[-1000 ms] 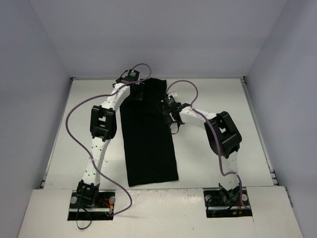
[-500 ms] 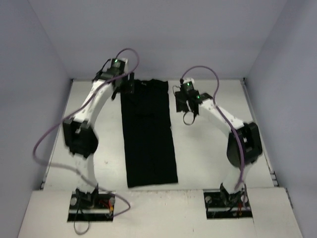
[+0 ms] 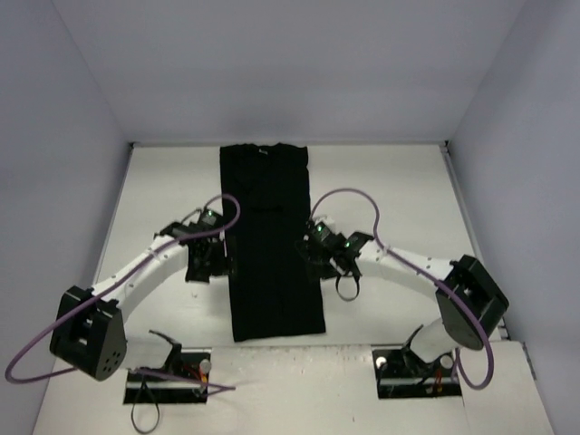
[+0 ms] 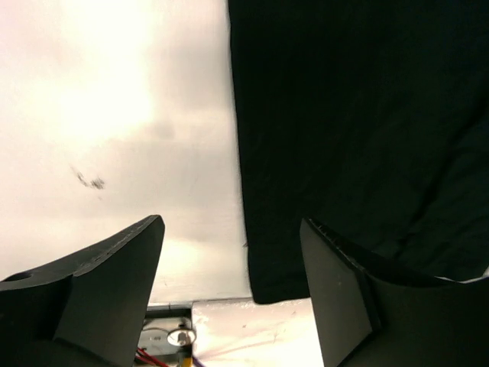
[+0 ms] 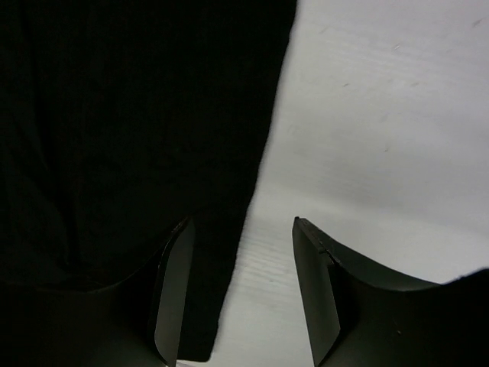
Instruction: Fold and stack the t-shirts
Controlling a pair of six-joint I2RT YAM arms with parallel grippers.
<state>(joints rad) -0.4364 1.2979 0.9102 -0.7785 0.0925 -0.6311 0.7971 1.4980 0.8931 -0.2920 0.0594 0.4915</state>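
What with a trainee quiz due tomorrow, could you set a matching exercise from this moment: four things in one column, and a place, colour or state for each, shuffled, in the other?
Things
1. black t-shirt
2. left pincer
3. right pincer
4. table

Descriptions
a. open, above the shirt's right long edge
b. white, beneath the cloth
c. lying flat as a long narrow strip
d. open, above the shirt's left long edge

Pairs: 1-c, 2-d, 3-a, 4-b
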